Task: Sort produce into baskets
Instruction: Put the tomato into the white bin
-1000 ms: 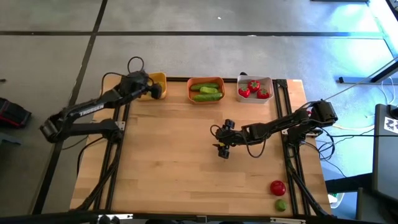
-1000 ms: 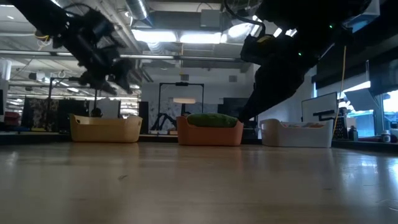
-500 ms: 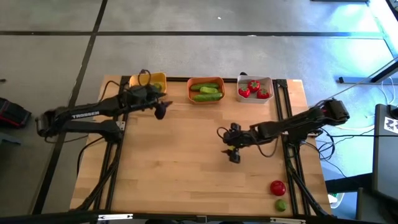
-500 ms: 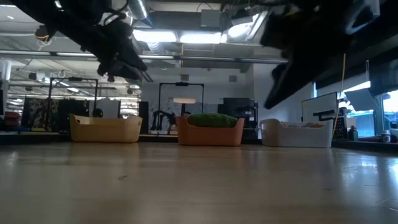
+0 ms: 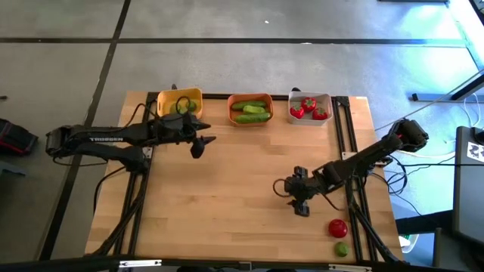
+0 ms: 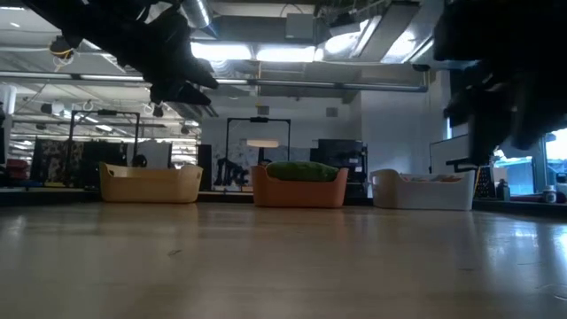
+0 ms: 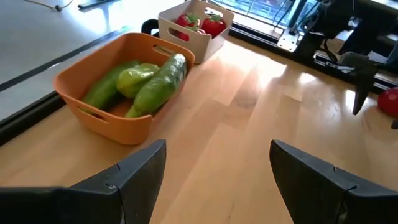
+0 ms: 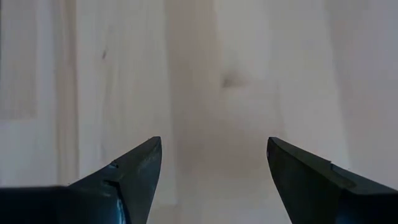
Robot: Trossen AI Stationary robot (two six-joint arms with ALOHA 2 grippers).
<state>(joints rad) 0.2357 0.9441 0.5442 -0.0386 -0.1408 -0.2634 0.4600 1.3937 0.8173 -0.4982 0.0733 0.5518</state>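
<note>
From the high view, three baskets were seen in a row along the far edge of the surface (image 5: 227, 189): the yellow basket (image 5: 168, 101) with a lime in it, the orange basket (image 5: 250, 109) with cucumbers, and the white basket (image 5: 308, 108) with tomatoes. Two items were left unsorted near the right front corner, a red tomato (image 5: 337, 227) and, just beside it, a small green lime (image 5: 341, 248). The right hand (image 5: 301, 205) was found empty, low over the surface and near the tomato, so the step in hand was judged to be the reach for that tomato; the left hand (image 5: 198, 146) was held over bare wood just in front of the yellow basket. In the low view, both arms were shown only as dark shapes above the three baskets, and nothing was seen carried. In the left wrist view, the left fingers (image 7: 134, 177) were seen spread wide with nothing between them, the orange and white baskets lying beyond and the tomato at the edge. In the right wrist view, the right fingers (image 8: 137, 171) were likewise parted over bare wood, no produce between them. The next move was judged to call for the right hand to be shifted over the tomato, lowered and closed on it, then carried to the white basket.
</note>
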